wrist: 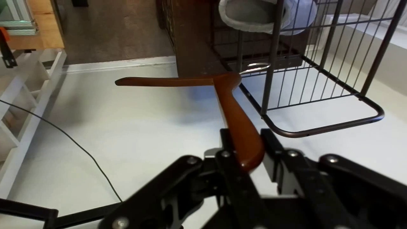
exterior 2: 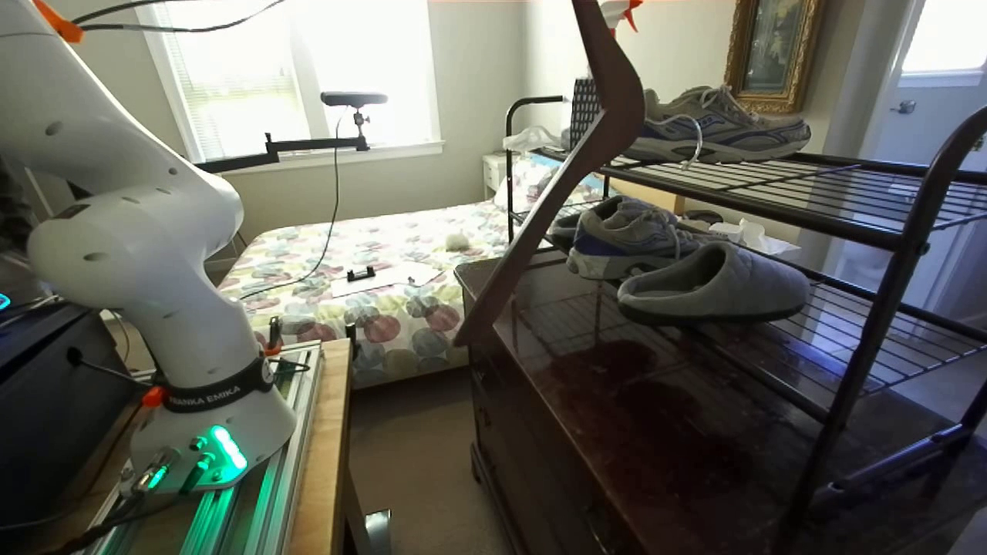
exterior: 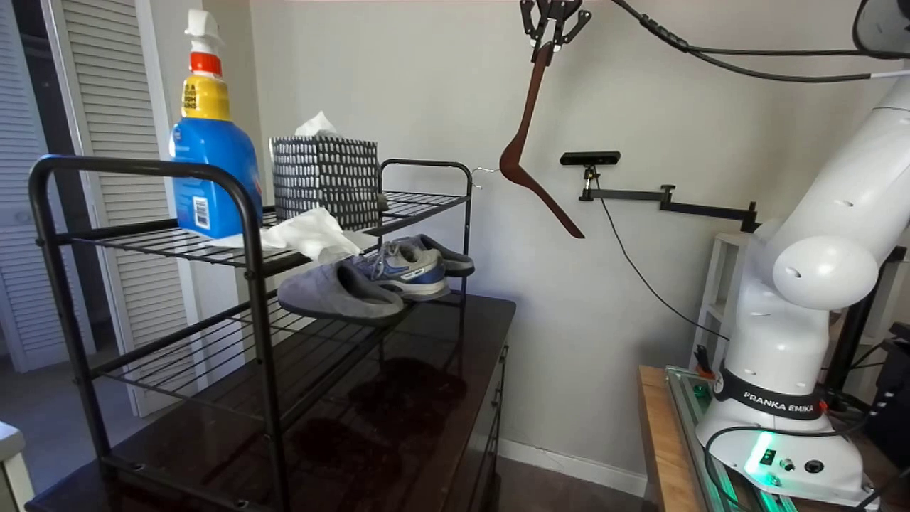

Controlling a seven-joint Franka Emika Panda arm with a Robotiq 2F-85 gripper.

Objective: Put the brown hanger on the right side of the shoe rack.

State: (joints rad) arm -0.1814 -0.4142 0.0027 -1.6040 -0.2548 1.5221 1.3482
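The hanger (exterior: 515, 160) is brown, rack (exterior: 263, 334) black, bedspread (exterior 2: 378, 240) spotted.

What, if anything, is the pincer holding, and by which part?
The pincer holds the brown hanger by one wooden end, not by its metal hook.

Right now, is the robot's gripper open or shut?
Shut on the brown hanger. In the wrist view, fingers sit on either side of the hanger's end; in an exterior view, the hanger hangs from the gripper.
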